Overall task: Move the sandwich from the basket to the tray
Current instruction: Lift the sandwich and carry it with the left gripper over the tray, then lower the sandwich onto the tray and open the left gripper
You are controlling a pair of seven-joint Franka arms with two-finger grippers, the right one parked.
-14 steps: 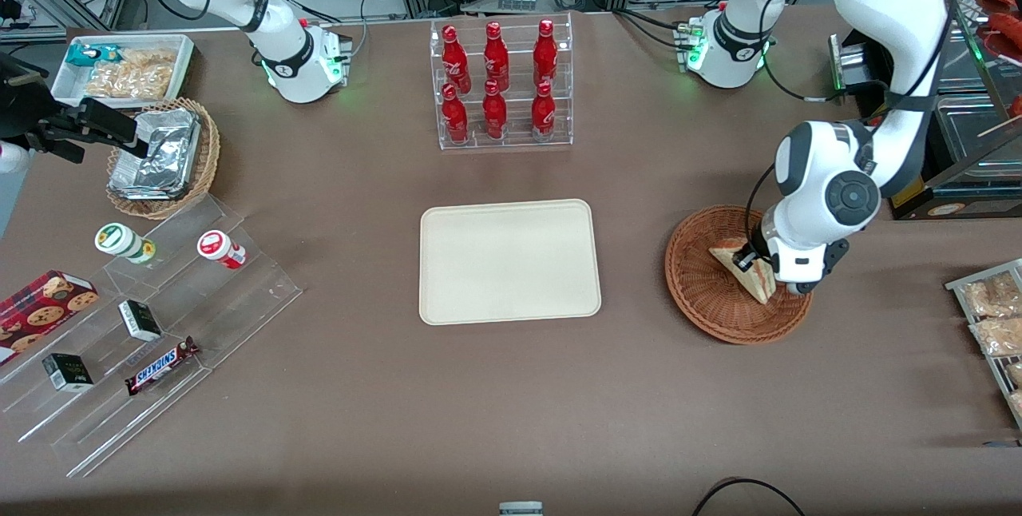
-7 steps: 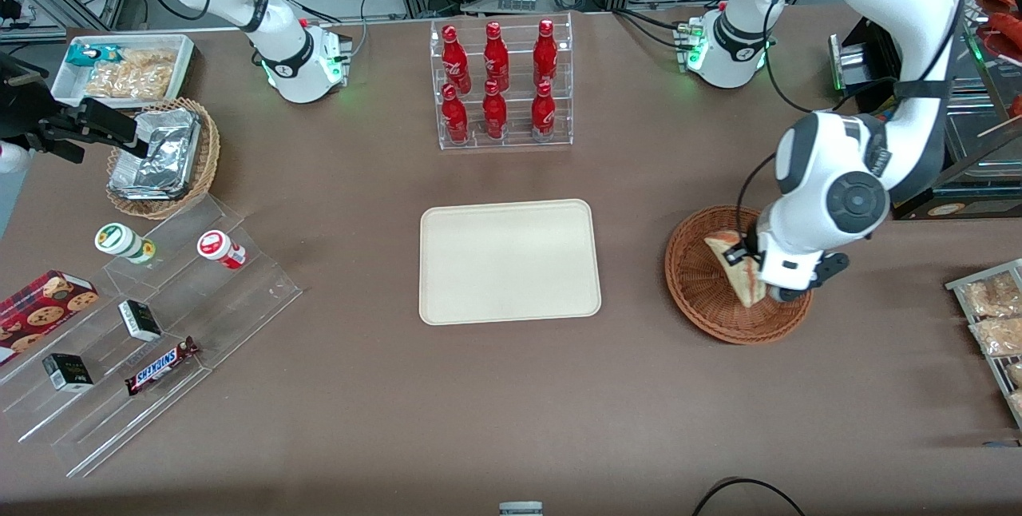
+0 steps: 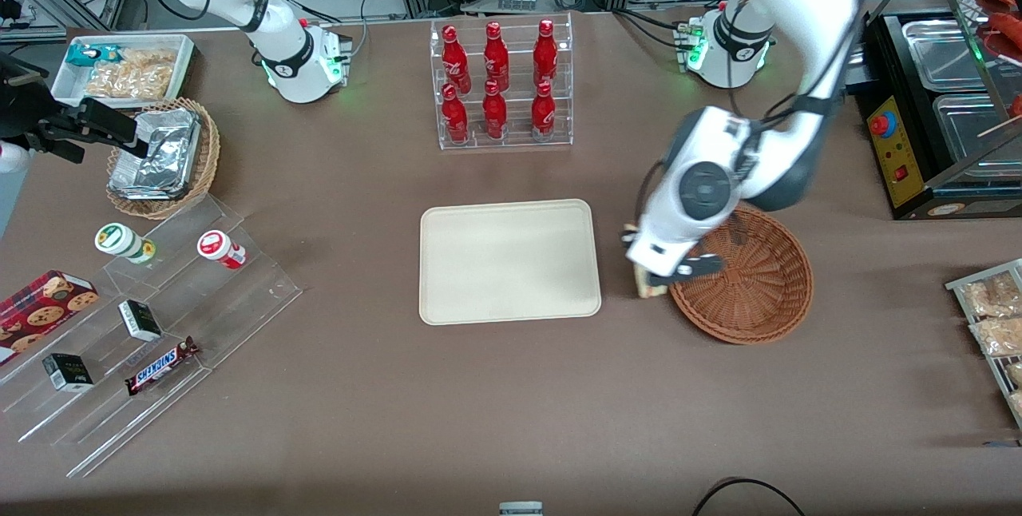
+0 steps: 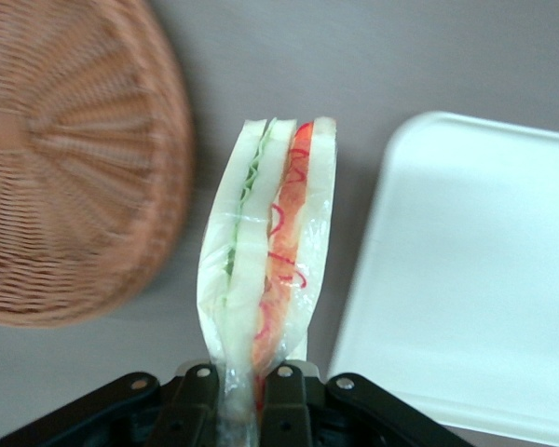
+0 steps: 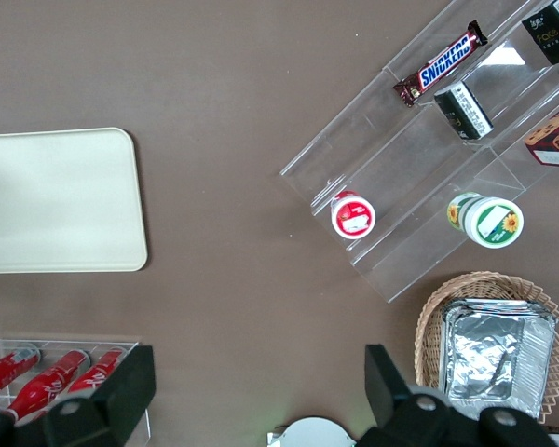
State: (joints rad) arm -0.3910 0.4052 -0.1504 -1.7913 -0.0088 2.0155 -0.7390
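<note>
Brown table (image 3: 511, 388) holds the tray (image 3: 509, 260) and the basket (image 3: 746, 280). Up in the air between them, the gripper (image 4: 245, 396) pinches the sandwich (image 4: 270, 242) tight, just beside the basket's rim.

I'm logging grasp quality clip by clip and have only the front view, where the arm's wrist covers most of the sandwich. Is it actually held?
Observer: Yes. In the left wrist view the gripper is shut on the sandwich, pinching one end of the wedge.
Operator: Is it over the tray yet?
Observer: No. It hangs above the table, between the basket and the tray, overlapping neither.
Operator: Any damage?
Observer: None visible. Its clear wrap looks intact, and green and red filling layers show along the cut edge.
</note>
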